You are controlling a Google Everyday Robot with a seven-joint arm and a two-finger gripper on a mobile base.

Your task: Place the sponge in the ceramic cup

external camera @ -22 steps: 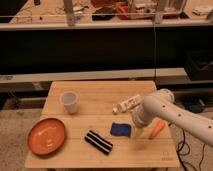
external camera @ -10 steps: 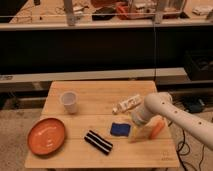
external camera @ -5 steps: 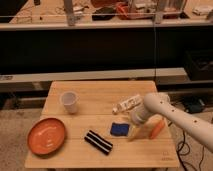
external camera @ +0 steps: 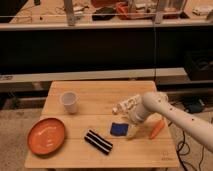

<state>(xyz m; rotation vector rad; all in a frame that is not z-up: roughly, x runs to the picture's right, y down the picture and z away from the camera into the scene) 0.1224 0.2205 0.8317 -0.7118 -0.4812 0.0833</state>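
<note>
Beside soft blue rectangular sponge [external camera: 118, 129], gripper [external camera: 132, 131]

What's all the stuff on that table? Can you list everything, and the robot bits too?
table: one, light wood, centre
ceramic cup: one, white, back left
plate: one, orange, front left
striped block: one, black and white, front middle
sponge: one, blue, right of the striped block
bottle: one, white, behind the sponge
carrot-like thing: one, orange, right side
arm: one, white, reaching in from the right
claw: one, pale, open, low at the sponge's right edge
</note>
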